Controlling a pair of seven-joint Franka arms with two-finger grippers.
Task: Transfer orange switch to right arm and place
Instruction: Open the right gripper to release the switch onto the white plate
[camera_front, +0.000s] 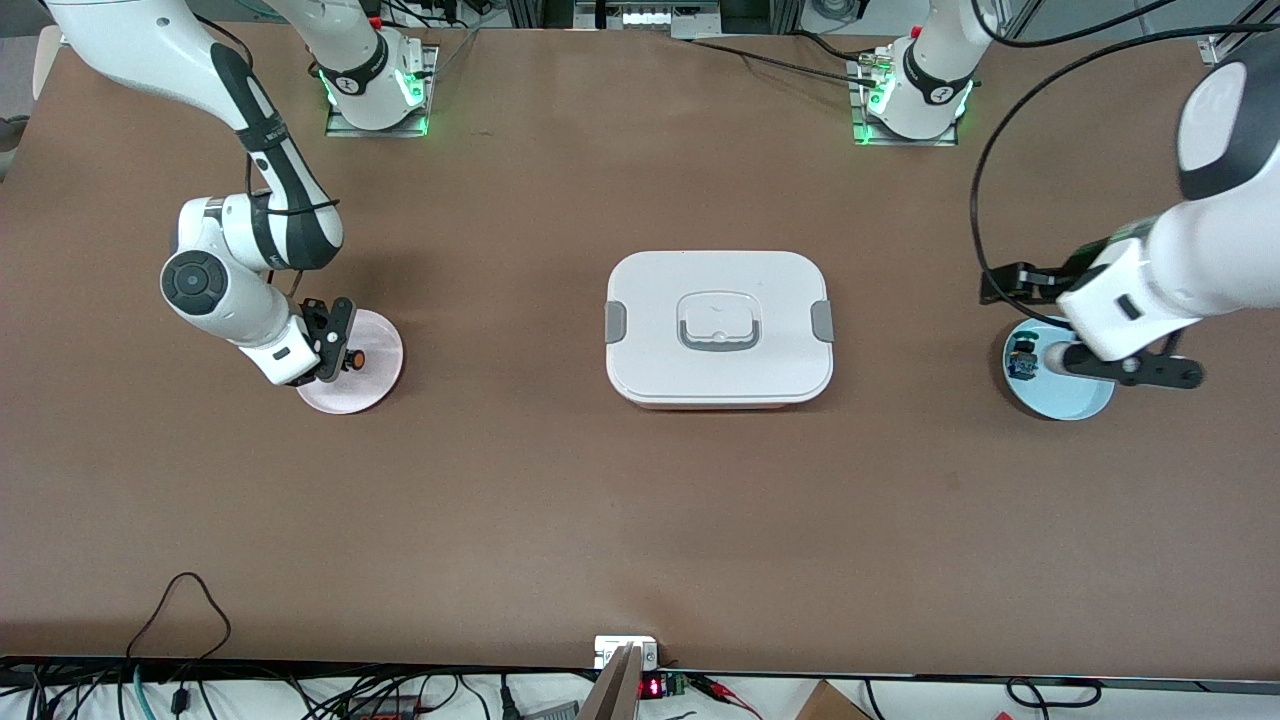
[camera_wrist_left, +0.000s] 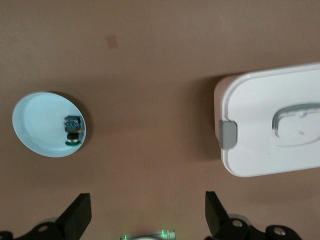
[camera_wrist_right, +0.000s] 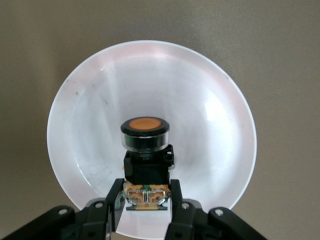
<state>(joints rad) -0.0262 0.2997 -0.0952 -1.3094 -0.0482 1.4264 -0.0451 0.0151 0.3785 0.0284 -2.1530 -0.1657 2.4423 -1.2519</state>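
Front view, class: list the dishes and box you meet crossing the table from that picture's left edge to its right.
Round pink plate → white rectangular lidded box → round pale-blue plate.

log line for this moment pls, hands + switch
right hand: shut on orange switch over pink plate | left hand: open, over blue plate | white box: lid on, mid-table

Count of the things on the table

Two plates: one pink plate (camera_front: 370, 375) and one light blue plate (camera_front: 1060, 400). Two switches: one orange switch (camera_front: 353, 357), one blue-and-green switch (camera_front: 1021, 361). One white box (camera_front: 718, 327). Two grippers: right gripper (camera_front: 340, 345), left gripper (camera_wrist_left: 147, 212).
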